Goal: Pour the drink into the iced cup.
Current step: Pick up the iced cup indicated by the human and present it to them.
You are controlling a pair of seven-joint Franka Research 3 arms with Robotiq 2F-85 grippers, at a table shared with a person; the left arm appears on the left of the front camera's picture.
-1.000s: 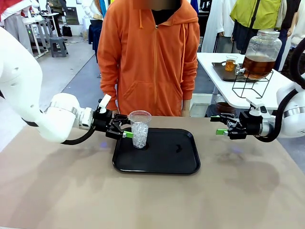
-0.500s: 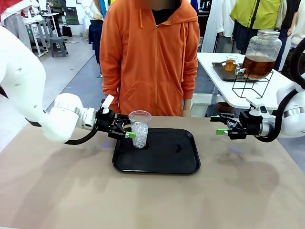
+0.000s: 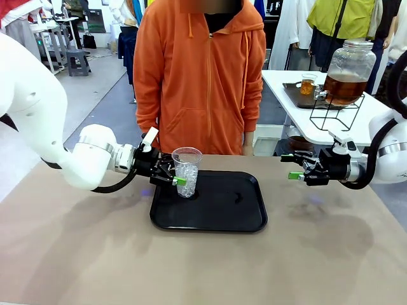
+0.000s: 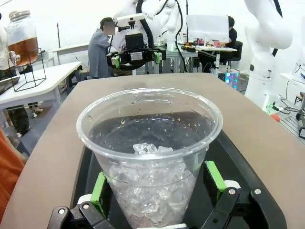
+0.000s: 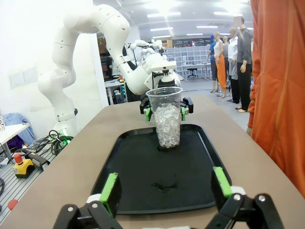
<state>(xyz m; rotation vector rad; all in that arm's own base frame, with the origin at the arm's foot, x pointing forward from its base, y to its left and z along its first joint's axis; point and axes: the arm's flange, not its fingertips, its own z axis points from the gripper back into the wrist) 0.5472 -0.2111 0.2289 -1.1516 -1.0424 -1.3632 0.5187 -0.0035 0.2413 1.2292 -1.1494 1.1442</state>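
Observation:
The iced cup (image 3: 186, 171), clear plastic and about three-quarters full of ice, stands upright at the back left of a black tray (image 3: 216, 213). My left gripper (image 3: 177, 175) is open around it. In the left wrist view the cup (image 4: 150, 143) sits between the green pads (image 4: 98, 188), close to both. My right gripper (image 3: 296, 166) hovers open and empty to the right of the tray, pointing at the cup (image 5: 166, 119). Amber drink shows in a large glass jar (image 3: 348, 70) and a small glass (image 3: 308, 84) on the side table behind.
A person in an orange hoodie (image 3: 200, 76) stands at the far edge of the table, right behind the tray. The jar rests on a black wire stand (image 3: 334, 114) on a white side table at the back right. Bare tabletop (image 3: 191, 267) lies in front of the tray.
My left gripper has slid to the right, so its open fingers now flank the iced cup. The cup, tray and right arm have not moved.

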